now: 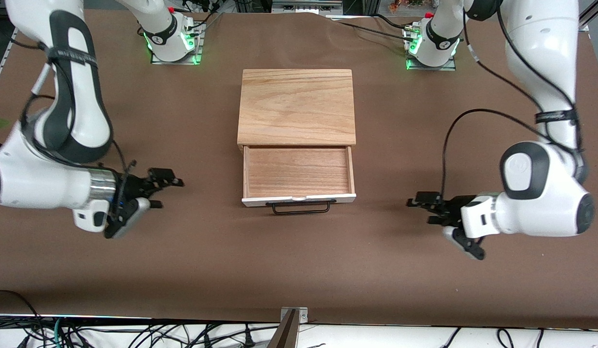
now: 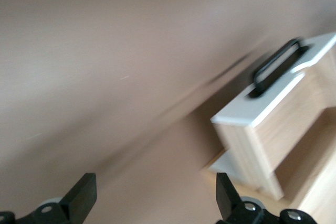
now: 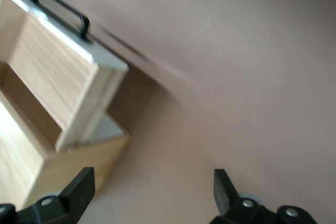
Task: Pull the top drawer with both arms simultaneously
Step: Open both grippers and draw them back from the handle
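Note:
The top drawer (image 1: 298, 171) stands pulled out of the low cabinet, showing its reddish-brown inside. Its white front panel (image 1: 299, 198) and black bar handle (image 1: 300, 207) face the front camera. My left gripper (image 1: 420, 210) is open and empty, high over the table toward the left arm's end, well apart from the drawer. My right gripper (image 1: 169, 193) is open and empty toward the right arm's end, also apart from it. The left wrist view shows my open left gripper (image 2: 156, 195) and the handle (image 2: 278, 64). The right wrist view shows my open right gripper (image 3: 155, 192) and the handle (image 3: 63, 9).
The cabinet's light oak top slab (image 1: 295, 106) lies in the table's middle, farther from the front camera than the drawer. The brown table cover (image 1: 299, 261) spreads all round. Cables hang along the table's near edge (image 1: 135, 333).

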